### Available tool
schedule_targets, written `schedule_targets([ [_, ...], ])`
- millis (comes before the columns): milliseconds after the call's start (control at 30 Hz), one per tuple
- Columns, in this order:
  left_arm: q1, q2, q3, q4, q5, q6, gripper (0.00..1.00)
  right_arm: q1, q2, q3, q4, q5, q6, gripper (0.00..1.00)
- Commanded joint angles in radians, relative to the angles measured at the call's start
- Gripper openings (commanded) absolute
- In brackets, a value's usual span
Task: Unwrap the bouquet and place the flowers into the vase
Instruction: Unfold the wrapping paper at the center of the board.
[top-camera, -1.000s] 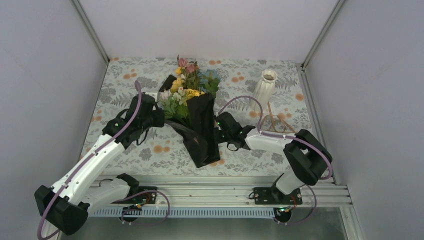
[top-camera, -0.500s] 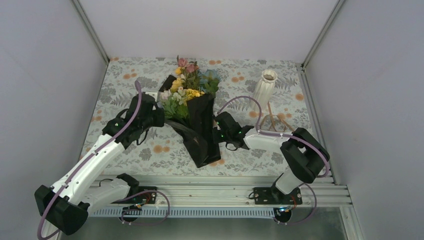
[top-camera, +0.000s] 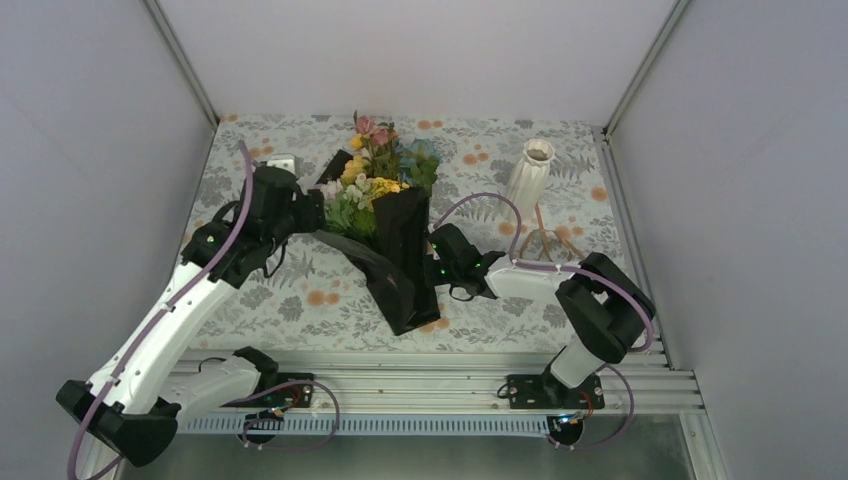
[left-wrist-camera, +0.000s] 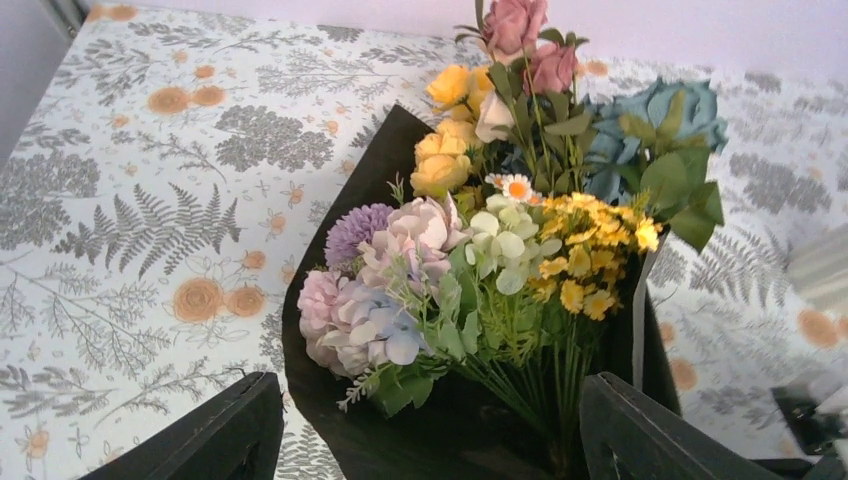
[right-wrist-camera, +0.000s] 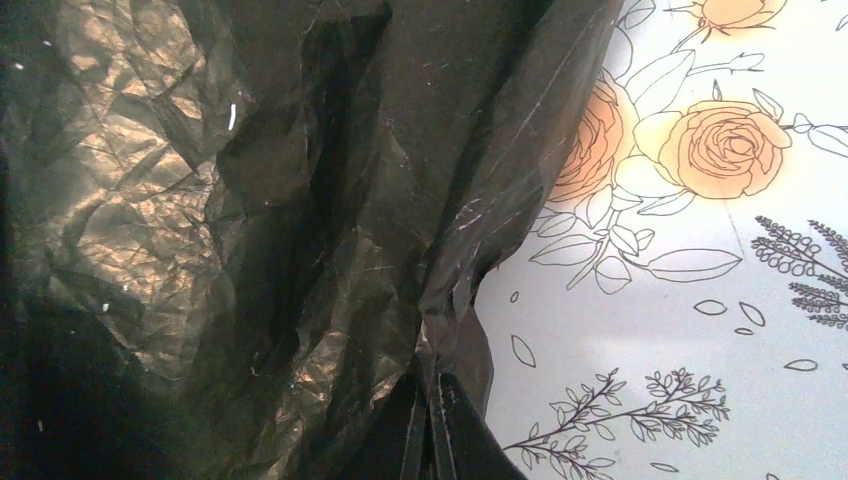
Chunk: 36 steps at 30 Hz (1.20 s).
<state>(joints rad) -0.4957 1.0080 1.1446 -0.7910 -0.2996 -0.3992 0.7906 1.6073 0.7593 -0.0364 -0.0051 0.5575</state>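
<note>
The bouquet (top-camera: 385, 235) lies on the tablecloth (top-camera: 250, 290) at the middle of the table, wrapped stem end toward the arm bases and blooms pointing away. It is still enclosed in its black sheet (top-camera: 405, 285). At the sheet's right edge, the right gripper (right-wrist-camera: 432, 430) has its fingers pressed fully together on a fold of the crinkled black film. Its arm reaches in low from the right, forearm nearly level. Farther back on the left, the left gripper (left-wrist-camera: 440, 440) has just released: half a second ago it was nearly closed at the sheet's left edge, and it now stands partly open, holding nothing, lifted and shifted toward the flowers (top-camera: 375, 175). Its elbow is raised and its wrist is angled down over the blooms. Judgement: the left flap has been let go for a fresh grasp, and unwrapping is at an early stage. The vase (top-camera: 530, 172) stands upright at the far right, well apart from the bouquet, with no stems in it.
</note>
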Motion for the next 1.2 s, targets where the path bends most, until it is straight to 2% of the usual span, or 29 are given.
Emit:
schedule_targets([
  [0, -0.002, -0.025, 0.065, -0.137, -0.043, -0.174, 0.76, -0.007, 0.014, 0.023, 0.039, 0.005, 0.014, 0.04],
  [100, -0.002, -0.029, 0.092, -0.226, -0.062, -0.406, 0.75, -0.007, 0.014, 0.023, 0.041, 0.005, 0.013, 0.04],
  [267, -0.001, -0.035, 0.114, -0.229, 0.105, -0.495, 0.75, -0.007, 0.013, 0.024, 0.045, 0.003, 0.010, 0.04],
  [467, -0.001, -0.034, 0.134, -0.325, 0.123, -0.643, 0.71, -0.007, 0.010, 0.013, 0.045, 0.005, 0.008, 0.04],
  [600, -0.001, -0.006, 0.139, -0.352, 0.117, -0.652, 0.69, -0.007, 0.006, 0.008, 0.047, 0.007, 0.006, 0.04],
  [867, -0.001, 0.027, 0.025, -0.222, 0.232, -0.651, 0.61, -0.007, 0.004, 0.017, 0.044, 0.006, 0.001, 0.04],
  [967, -0.001, 0.054, 0.024, -0.217, 0.228, -0.648, 0.51, -0.007, -0.002, 0.016, 0.044, 0.006, -0.002, 0.04],
  [1133, 0.001, 0.064, 0.017, -0.219, 0.183, -0.656, 0.09, -0.007, -0.006, 0.010, 0.045, 0.008, 0.000, 0.04],
  [1167, 0.002, 0.063, 0.015, -0.220, 0.174, -0.657, 0.03, -0.007, -0.005, 0.007, 0.050, 0.006, 0.001, 0.04],
])
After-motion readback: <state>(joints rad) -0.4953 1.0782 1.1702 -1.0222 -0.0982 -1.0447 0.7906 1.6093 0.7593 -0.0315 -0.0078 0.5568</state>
